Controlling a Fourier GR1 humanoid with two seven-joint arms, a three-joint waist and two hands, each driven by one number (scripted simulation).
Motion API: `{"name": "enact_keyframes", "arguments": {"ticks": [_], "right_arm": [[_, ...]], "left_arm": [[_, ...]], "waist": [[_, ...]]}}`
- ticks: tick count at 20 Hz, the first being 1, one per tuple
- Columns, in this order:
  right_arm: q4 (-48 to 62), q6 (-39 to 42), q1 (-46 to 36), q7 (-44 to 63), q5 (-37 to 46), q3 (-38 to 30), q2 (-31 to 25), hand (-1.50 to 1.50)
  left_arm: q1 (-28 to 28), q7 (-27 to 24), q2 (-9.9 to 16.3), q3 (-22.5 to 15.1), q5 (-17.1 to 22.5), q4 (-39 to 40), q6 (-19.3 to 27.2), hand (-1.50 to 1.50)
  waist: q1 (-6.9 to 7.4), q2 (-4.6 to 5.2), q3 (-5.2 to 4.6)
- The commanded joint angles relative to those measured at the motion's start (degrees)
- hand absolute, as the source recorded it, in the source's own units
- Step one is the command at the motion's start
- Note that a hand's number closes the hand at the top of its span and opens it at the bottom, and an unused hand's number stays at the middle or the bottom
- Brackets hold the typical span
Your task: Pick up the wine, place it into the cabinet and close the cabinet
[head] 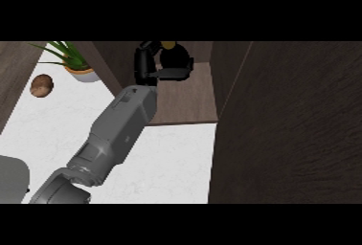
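Note:
The wine bottle (179, 56) is dark with a yellow top and stands at the back of the open cabinet's wooden shelf (189, 101). My left hand (146, 64) is black and reaches into the cabinet from the left. Its fingers are curled round the bottle's side and hide part of it. The grey forearm (120, 129) runs from the lower left up to the cabinet. The cabinet door (293, 124) is a large dark brown panel swung open at the right. No right hand shows.
A potted green plant (73, 61) and a brown potato-like object (42, 85) sit on the white marble counter (173, 158) at the upper left. A grey shape (10, 182) lies at the lower left edge.

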Motion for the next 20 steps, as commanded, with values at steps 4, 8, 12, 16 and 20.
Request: {"name": "enact_keyframes", "arguments": {"ticks": [4, 8, 12, 16, 20], "right_arm": [[-4.39, -1.14, -1.44, 3.60, -1.76, 0.45, -0.14, -1.50], [-3.77, 0.43, 0.09, 0.98, -2.64, 0.16, -0.17, -1.50], [-3.57, 0.97, 0.68, 0.00, -2.11, -0.89, -0.74, -1.50], [-2.38, 0.14, -2.08, 2.33, -3.09, -0.98, -0.88, -1.50], [-2.78, -0.06, -0.85, 1.51, -0.36, 1.16, 0.06, -1.50]], "left_arm": [[0.36, -3.73, -0.06, 4.16, 3.36, 4.28, -3.03, 1.50], [0.01, -4.99, -0.06, 3.15, 4.50, 6.20, -1.60, 1.50], [-1.99, -3.93, 0.79, 4.48, 2.20, 7.71, -2.86, 1.50], [-3.11, -3.78, 0.05, 3.82, 0.77, 9.42, 0.32, -1.50], [-2.65, -4.13, 0.86, 3.55, 0.05, 10.88, 0.70, -1.50]], "waist": [[-0.63, 0.51, -0.12], [-1.51, 0.44, -0.07], [-0.75, 0.58, -0.06], [-0.63, 0.60, -0.07], [-1.25, 0.83, -0.11]]}}
